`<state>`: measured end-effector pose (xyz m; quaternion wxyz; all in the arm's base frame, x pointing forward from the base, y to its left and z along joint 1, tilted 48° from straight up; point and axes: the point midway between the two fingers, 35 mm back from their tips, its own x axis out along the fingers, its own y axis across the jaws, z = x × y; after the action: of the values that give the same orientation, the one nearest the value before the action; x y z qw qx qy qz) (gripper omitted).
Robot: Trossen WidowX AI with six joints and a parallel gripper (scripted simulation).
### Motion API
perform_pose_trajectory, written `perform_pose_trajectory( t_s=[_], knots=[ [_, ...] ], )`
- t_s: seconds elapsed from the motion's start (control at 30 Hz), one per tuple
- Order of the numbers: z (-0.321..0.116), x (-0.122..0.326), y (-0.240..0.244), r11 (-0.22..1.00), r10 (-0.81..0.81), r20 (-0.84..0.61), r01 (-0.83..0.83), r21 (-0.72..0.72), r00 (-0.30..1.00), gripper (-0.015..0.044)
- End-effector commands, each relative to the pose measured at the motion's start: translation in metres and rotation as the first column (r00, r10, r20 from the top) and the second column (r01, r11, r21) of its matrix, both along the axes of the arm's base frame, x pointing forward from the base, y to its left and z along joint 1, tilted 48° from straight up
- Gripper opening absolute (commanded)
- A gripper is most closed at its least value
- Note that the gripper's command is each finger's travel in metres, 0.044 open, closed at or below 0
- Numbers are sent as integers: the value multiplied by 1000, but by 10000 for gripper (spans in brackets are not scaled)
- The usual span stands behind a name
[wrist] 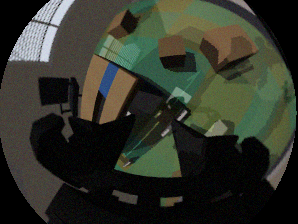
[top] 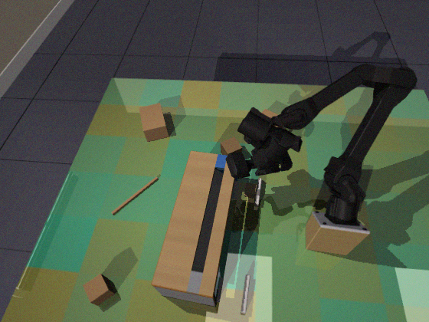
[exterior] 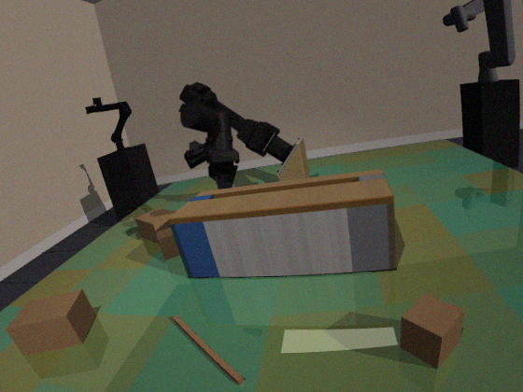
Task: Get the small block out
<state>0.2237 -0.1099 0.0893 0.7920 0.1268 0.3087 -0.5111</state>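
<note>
- The hand (top: 245, 169) is held half spread, empty, beside the box's (top: 184, 230) blue-marked end.
- The block cannot be seen; it is judged inside, along the box's long slot, below and left of the hand.

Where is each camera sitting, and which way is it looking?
Top: high above the table, looking down at the long box; the whole arm and its open gripper show.
Exterior: low at the table's far side, facing the box's grey back; the arm rises behind it.
Wrist: riding on the arm, looking past its own dark fingers at the box's blue end.
All three share the box's blue end, also seen at.
</note>
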Motion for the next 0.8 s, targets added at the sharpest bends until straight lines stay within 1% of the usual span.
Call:
perform_pose_trajectory(
  t_s=[0.0,0.17,0.33,0.5,0.67,0.7,0.77],
  knots=[
    [-13,-6,-6,824,-564,508,398,403,651,285],
    [-15,-6,-7,714,-700,571,430,553,429,285],
    [-17,-7,-8,591,-800,573,409,696,179,285],
    [-19,-7,-9,463,-854,515,339,819,-76,285],
    [-21,-8,-10,343,-860,401,225,912,-315,285],
    [-21,-8,-10,329,-858,384,209,921,-342,285],
    [-21,-8,-10,325,-857,378,204,924,-351,285]
  ],
)
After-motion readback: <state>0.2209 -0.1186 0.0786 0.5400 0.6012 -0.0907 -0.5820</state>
